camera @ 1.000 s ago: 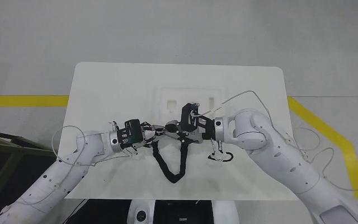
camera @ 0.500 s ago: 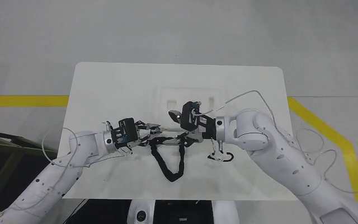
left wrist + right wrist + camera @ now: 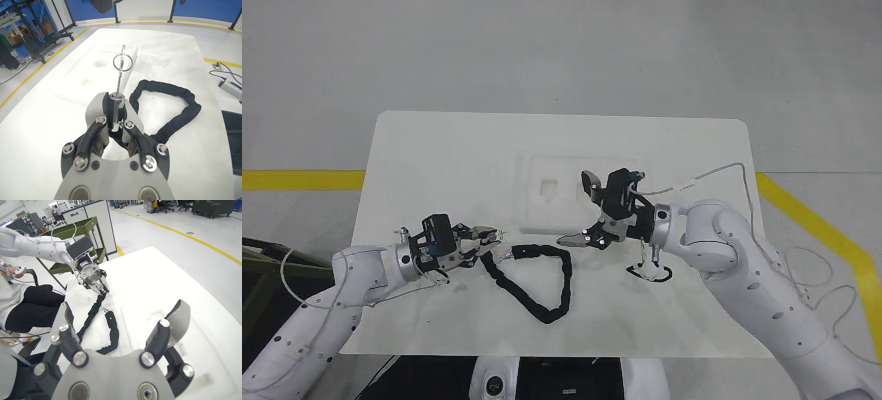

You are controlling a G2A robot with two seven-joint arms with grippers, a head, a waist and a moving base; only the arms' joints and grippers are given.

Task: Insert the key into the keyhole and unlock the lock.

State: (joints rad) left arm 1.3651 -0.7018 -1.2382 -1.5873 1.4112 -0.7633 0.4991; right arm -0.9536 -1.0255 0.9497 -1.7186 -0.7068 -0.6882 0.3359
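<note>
Both steps look done: the key (image 3: 121, 62) stands in the keyhole (image 3: 118, 96) of the lock (image 3: 115, 117), pinched by the left gripper (image 3: 103, 290) well over the table (image 3: 442, 150). The chain (image 3: 175, 106) has its pin end (image 3: 105, 309) lying free. The right gripper (image 3: 580, 210) hangs spread by the foam tray (image 3: 542, 170).
</note>
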